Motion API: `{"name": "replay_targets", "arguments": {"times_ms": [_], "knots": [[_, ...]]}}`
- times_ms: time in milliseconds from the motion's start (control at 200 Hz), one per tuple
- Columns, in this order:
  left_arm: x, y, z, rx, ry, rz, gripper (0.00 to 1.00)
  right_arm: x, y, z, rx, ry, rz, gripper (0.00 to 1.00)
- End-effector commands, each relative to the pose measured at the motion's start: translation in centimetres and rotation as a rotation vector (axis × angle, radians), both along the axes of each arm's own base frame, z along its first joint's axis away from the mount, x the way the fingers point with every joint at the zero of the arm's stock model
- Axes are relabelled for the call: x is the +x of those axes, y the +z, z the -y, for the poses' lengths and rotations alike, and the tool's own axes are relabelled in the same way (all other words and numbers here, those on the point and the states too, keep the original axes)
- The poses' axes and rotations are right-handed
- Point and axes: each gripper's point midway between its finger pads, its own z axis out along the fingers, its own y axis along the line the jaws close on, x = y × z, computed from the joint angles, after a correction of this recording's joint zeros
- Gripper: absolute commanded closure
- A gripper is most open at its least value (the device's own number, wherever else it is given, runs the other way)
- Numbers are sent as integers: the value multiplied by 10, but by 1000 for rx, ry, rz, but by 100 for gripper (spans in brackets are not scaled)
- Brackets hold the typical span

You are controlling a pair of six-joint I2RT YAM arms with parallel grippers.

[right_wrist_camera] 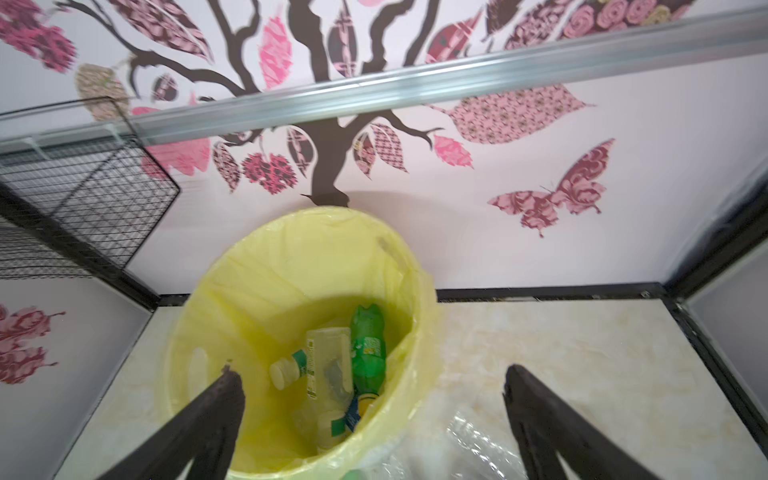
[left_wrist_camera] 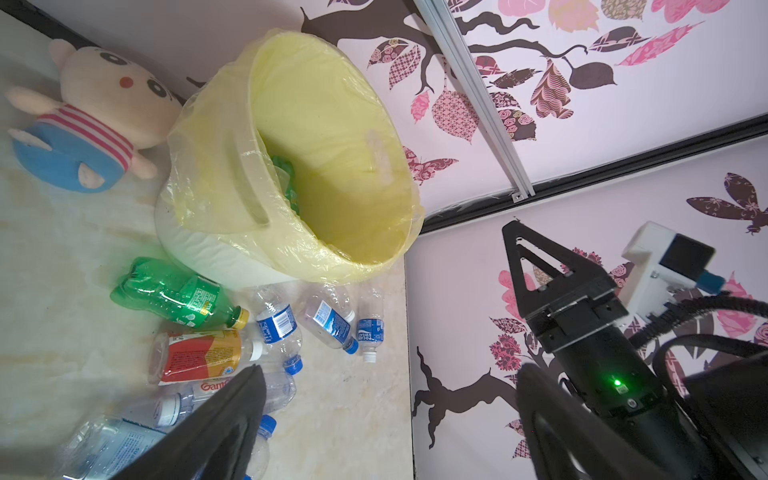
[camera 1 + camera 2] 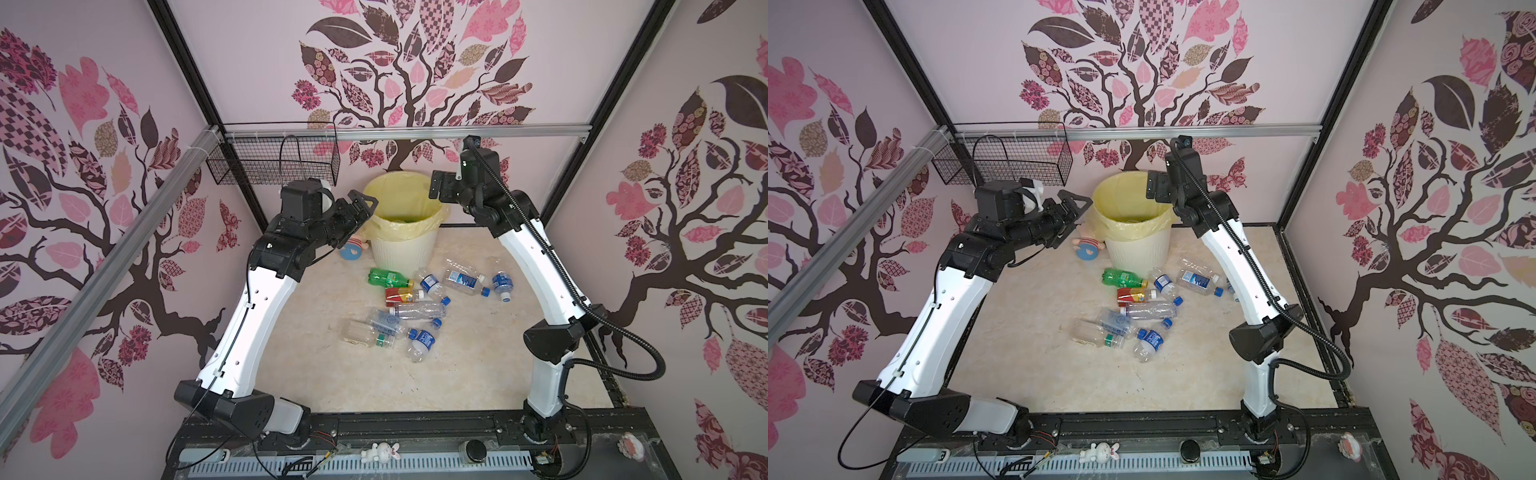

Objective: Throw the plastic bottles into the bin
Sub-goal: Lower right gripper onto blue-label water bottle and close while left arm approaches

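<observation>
a: over the bin, r gripper is hovering w/ jaws standing wide apart, nothing btwn them.
b: and l gripper?
a: hanging just left of the rim, jaws spread too, carrying nothing.
b: where are the plastic bottles sitting?
a: most are lying in a loose heap on the table in front of the bin, a green bottle close to its base. a few are resting inside the yellow bag, incl. a second green bottle.
b: plush doll?
a: lying just beside the bin's left side, apart from the heap.
</observation>
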Motion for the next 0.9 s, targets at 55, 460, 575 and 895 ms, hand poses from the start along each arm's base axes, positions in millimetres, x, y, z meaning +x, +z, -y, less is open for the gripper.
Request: {"name": "replay_targets", "arguments": {"times_ms": [55, 460, 575, 895], "knots": [[-3, -1, 44, 75, -98, 88, 3, -35, -13, 58, 19, -113, -87, 0], [-28, -40, 147, 232, -352, 128, 3, -67, -141, 184, 152, -344, -301, 0], [-38, -56, 166, 293, -411, 136, 3, -69, -181, 207, 186, -393, -364, 0], [-41, -106, 174, 490, -470, 146, 3, -53, -276, 228, 184, -421, -502, 1]]}}
